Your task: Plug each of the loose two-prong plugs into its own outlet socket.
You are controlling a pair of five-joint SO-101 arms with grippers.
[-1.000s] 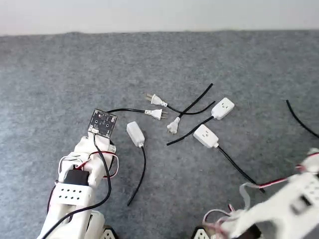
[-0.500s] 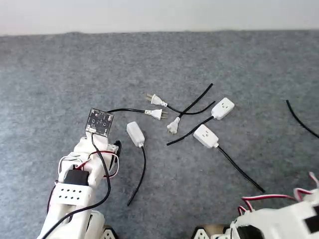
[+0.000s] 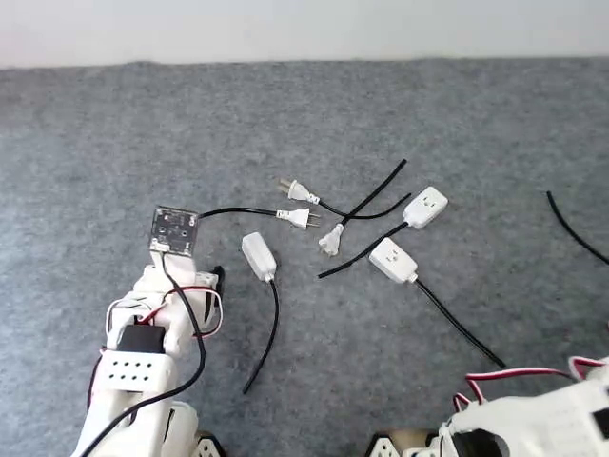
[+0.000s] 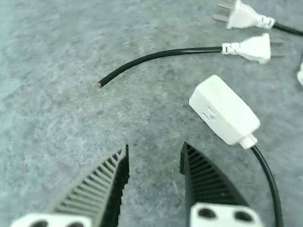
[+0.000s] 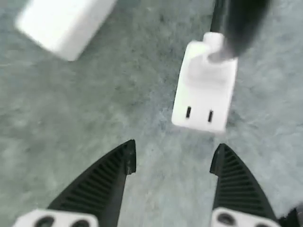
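Three white two-prong plugs (image 3: 298, 192) (image 3: 303, 219) (image 3: 331, 240) on black cords lie mid-table. Three white outlet sockets lie around them: one (image 3: 257, 255) left of the plugs and two (image 3: 425, 207) (image 3: 392, 260) to the right. My left gripper (image 4: 154, 161) is open and empty just above the carpet, short of the left socket (image 4: 225, 111), with two plugs (image 4: 251, 47) (image 4: 244, 14) beyond. In the high view its arm (image 3: 152, 333) rises from the lower left. My right gripper (image 5: 174, 158) is open over a socket (image 5: 206, 90) whose two slots face it. Another white socket (image 5: 64, 21) lies farther off.
Grey carpet (image 3: 114, 143) covers the table up to a pale wall at the back. A loose black cord (image 3: 571, 228) lies at the right edge. A bare cord end (image 4: 99, 85) lies ahead of my left gripper. The right arm (image 3: 533, 419) sits at the bottom right corner.
My left wrist has swung a little to the left and away from the near socket. The right arm has dropped back toward the bottom right corner of the high view.
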